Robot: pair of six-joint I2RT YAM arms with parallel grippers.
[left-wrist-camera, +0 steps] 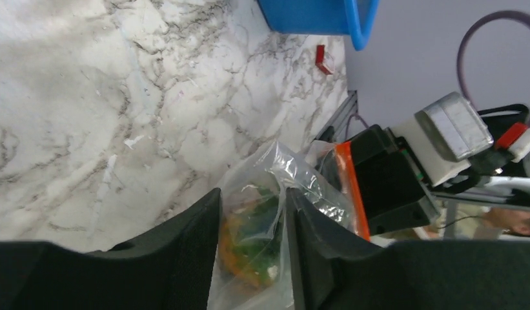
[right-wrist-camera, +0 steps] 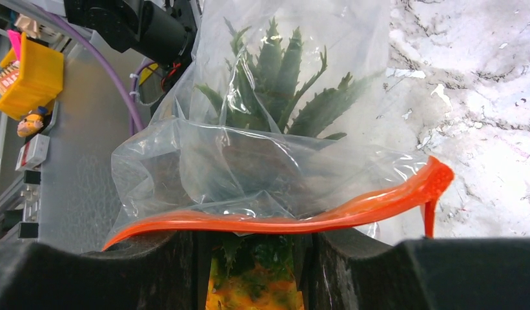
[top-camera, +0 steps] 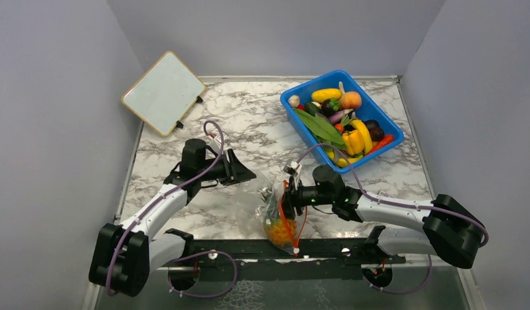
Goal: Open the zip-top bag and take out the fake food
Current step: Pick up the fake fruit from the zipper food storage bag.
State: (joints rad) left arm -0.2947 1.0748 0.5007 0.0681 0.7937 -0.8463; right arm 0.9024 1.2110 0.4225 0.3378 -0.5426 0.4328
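While the right tool [top-camera: 287, 201] clamps the zip-top bag [top-camera: 272, 208], the left tool [top-camera: 248, 174] gapes beside it.

A clear bag [right-wrist-camera: 262, 161] is held between the fingers [right-wrist-camera: 139, 274], its orange zip strip [right-wrist-camera: 281, 223] lying across their tips, a pineapple [right-wrist-camera: 257, 292] inside.

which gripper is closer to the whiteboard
Left. The left gripper sits below and right of the whiteboard in the top view; the right gripper is farther off, its jaws at the bag.
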